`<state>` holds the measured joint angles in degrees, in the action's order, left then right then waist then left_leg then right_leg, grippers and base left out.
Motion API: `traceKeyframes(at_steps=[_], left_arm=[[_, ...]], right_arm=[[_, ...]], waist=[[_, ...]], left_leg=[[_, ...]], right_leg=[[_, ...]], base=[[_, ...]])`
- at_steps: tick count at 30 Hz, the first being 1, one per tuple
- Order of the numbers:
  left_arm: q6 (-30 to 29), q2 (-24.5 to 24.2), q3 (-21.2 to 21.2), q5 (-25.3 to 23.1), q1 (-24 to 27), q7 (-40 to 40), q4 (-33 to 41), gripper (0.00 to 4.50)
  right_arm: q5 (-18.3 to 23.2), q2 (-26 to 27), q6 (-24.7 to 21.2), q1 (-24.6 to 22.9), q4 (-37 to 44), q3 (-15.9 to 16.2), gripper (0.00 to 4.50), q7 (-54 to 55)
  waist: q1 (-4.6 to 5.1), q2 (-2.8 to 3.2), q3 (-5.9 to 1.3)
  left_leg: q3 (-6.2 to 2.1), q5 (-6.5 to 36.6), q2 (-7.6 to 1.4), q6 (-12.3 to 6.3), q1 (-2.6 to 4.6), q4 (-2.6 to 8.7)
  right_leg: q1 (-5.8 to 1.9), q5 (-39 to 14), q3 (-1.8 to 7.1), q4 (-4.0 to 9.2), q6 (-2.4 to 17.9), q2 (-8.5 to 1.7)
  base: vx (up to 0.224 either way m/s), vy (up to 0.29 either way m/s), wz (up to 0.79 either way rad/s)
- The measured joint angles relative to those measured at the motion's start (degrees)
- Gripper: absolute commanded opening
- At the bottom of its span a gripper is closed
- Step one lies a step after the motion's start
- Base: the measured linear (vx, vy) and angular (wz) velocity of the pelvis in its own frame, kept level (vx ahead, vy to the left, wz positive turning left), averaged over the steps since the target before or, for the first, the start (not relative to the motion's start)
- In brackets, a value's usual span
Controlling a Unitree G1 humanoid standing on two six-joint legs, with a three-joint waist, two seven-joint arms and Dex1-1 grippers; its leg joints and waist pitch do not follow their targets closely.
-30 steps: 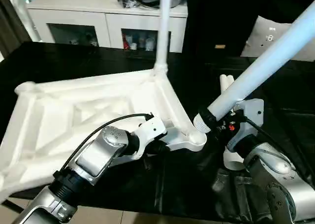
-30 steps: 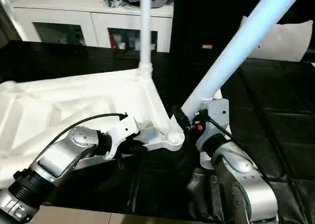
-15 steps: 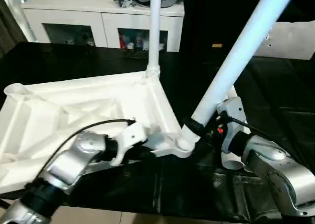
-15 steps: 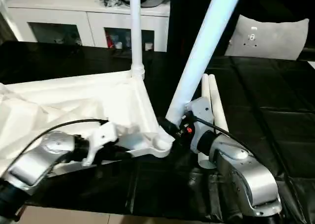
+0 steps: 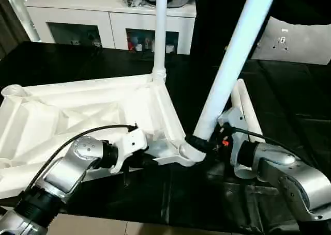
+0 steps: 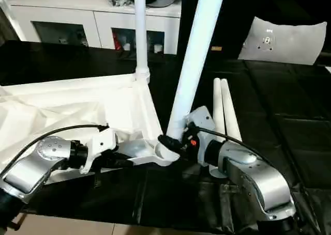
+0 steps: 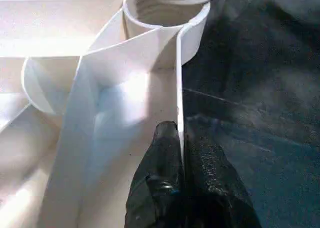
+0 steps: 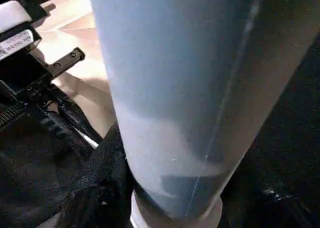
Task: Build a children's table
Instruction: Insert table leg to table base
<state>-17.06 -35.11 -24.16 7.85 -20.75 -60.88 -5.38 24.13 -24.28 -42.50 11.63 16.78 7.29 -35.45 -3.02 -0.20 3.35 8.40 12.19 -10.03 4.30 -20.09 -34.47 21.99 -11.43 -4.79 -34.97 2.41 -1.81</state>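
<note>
Clamping the tabletop's rim (image 7: 179, 87), the left gripper (image 7: 181, 153) steadies it; the right gripper (image 5: 207, 143) grips a leg (image 5: 227, 75) entering the corner socket (image 5: 190, 151).

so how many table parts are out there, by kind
table top: 1
leg standing in the far corner socket: 1
leg held by the right gripper at the near corner socket: 1
loose legs lying on the black surface: 2
total: 5

Bright overhead glare (wrist views fairly sharp)
</note>
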Motion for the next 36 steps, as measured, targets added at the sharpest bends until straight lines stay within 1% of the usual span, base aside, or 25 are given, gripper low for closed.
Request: traceKeyframes(at_steps=[4,9,15,25,31,36], left_arm=[[1.19,-0.45,-0.57,-0.75,-0.13,-1.13,0.07,0.00],[2.02,-0.70,-1.07,-1.19,-0.29,-2.38,0.18,0.00],[3.19,0.22,-1.45,-2.70,-0.65,-2.42,-0.14,0.00],[4.61,0.97,-1.28,-3.75,-0.79,-2.42,-1.12,0.00],[4.62,1.90,-0.86,-3.75,-0.79,-2.38,-1.79,0.00],[4.34,2.22,-0.80,-3.55,-0.62,-2.49,-1.91,0.00]], right_arm=[[0.04,0.09,-0.97,0.44,-0.02,0.41,1.90,-0.29],[0.02,-0.02,-1.34,1.16,-0.36,2.12,1.90,-1.55],[0.03,-0.98,-1.91,1.56,-1.10,2.28,1.90,-2.63],[-0.26,-1.23,-1.61,2.24,-2.35,2.63,1.90,-3.10],[0.78,1.39,-0.70,1.19,-4.93,0.05,1.90,-2.38],[2.51,2.34,1.73,-1.99,-5.50,-2.31,1.90,-2.13]], waist=[[-0.54,-0.14,-0.05],[-1.00,-0.32,-0.12],[-2.02,-0.61,-0.19],[-2.15,-0.76,-0.29],[-2.26,-0.85,-0.35],[-2.17,-0.71,-0.47]], left_leg=[[0.01,-0.01,0.00,-0.01,0.00,-0.01],[0.02,-0.02,0.00,0.00,0.00,0.00],[0.05,-0.03,-0.01,0.01,0.04,-0.01],[0.08,-0.10,-0.01,0.03,0.07,-0.01],[0.22,-0.19,0.03,-0.08,0.05,-0.01],[0.55,-0.17,0.04,-0.13,0.07,0.00]], right_leg=[[0.00,0.00,0.00,0.00,0.01,0.00],[-0.01,0.01,0.00,-0.02,0.01,-0.01],[-0.02,0.01,0.01,-0.04,0.01,-0.03],[-0.06,0.02,0.00,-0.07,0.02,-0.07],[-0.06,0.02,-0.09,-0.10,0.01,-0.28],[-0.08,0.01,-0.16,-0.13,-0.02,-0.55]], base=[[0.000,0.000,0.00],[0.000,0.000,0.00],[0.000,0.000,0.00],[0.000,0.000,0.00],[0.000,0.000,0.00],[0.000,0.000,0.00]])
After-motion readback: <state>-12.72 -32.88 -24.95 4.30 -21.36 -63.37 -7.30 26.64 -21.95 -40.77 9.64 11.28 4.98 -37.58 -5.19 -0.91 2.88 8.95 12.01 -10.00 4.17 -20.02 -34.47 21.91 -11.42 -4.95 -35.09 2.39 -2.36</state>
